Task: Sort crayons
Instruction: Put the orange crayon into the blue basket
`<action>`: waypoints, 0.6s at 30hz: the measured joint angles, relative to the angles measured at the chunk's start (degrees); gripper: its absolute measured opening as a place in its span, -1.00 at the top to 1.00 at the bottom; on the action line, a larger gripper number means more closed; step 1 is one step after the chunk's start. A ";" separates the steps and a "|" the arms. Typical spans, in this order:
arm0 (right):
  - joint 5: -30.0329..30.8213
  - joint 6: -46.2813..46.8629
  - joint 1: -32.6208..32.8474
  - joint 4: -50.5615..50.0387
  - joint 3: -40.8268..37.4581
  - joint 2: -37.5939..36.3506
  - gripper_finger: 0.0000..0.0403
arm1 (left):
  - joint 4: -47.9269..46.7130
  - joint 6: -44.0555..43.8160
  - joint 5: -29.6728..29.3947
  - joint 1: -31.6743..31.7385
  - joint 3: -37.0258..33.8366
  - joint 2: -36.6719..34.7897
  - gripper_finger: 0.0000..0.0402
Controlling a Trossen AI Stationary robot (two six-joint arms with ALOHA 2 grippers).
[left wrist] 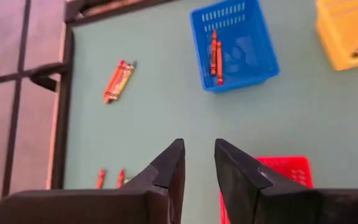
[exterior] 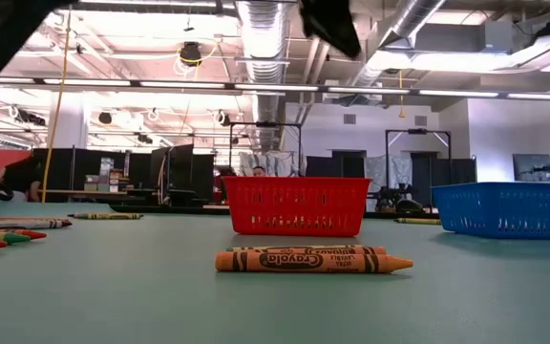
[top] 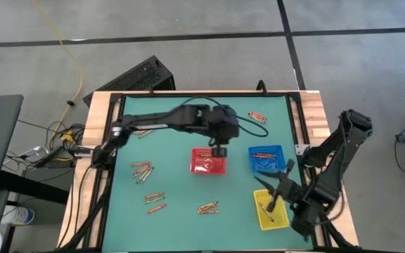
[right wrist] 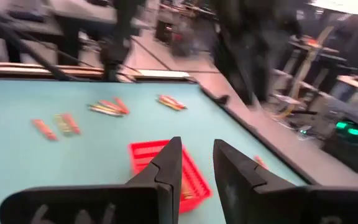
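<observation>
Hovering over the red tray (top: 209,162) with fingers slightly apart and empty, the left gripper (top: 219,150) seems between picks; next it must reach the crayons (top: 155,201) scattered on the green surface (top: 178,190).

We observe a matt green table mat (top: 174,183) framed by pale bare wood (top: 313,112). The red tray (exterior: 297,206), blue tray (exterior: 512,210) and yellow tray (top: 270,210) are perforated glossy plastic. The crayons (exterior: 313,260) carry paper wrappers.
</observation>
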 joint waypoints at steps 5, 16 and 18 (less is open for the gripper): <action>-8.71 -1.52 -10.18 -3.07 -0.01 -0.02 0.53 | -6.26 -1.08 -0.12 -0.39 -0.14 -8.06 0.73; -25.73 -27.90 -28.79 -1.35 0.00 -0.02 0.53 | 7.97 -6.83 -0.10 -0.28 -32.67 -32.28 0.91; -29.18 -33.79 -31.58 1.42 0.00 -0.02 0.53 | 14.95 -9.42 -0.06 -0.28 -42.83 -37.72 0.93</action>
